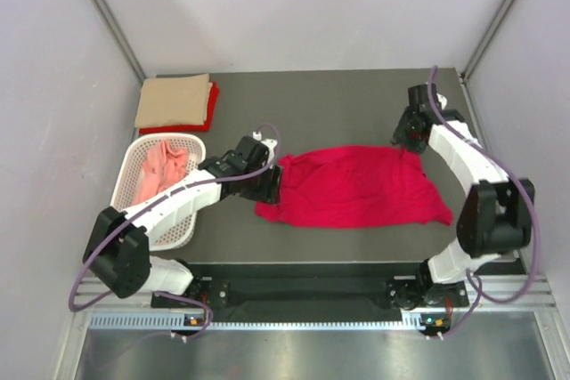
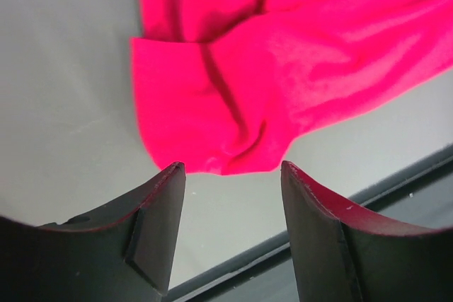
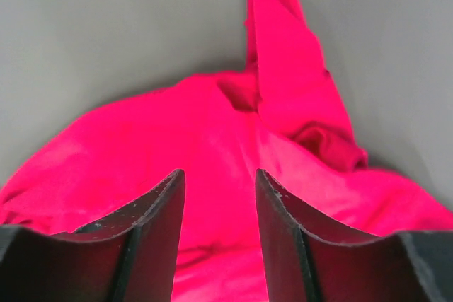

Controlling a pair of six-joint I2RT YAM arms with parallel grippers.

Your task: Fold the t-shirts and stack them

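You have one crimson t-shirt (image 1: 356, 189) lying spread but wrinkled across the middle of the dark counter (image 1: 338, 100), its near hem not far from the counter's near edge.

At the shirt's left end, your left hand (image 2: 231, 164) sits low over the counter with its fingers apart. Nothing lies between them. The shirt's folded left corner lies just beyond the fingertips and appears clear of both.

At the shirt's far right corner, your right hand (image 3: 219, 172) hangs with its fingers apart as well. Crimson cloth shows in the gap below them, but neither finger can be seen pressing it. Beyond that hand a narrow strip of the same cloth runs out across bare counter; sleeve or hem cannot be told.

Left of the shirt, the white mesh basket (image 1: 175, 228) stands at the counter's left edge. Your left arm crosses over it, and a salmon pink t-shirt (image 1: 165, 165) is bunched inside.

In the far left corner, a folded tan t-shirt (image 1: 174, 100) rests on a folded red t-shirt (image 1: 207, 122), which shows along its near and right sides.
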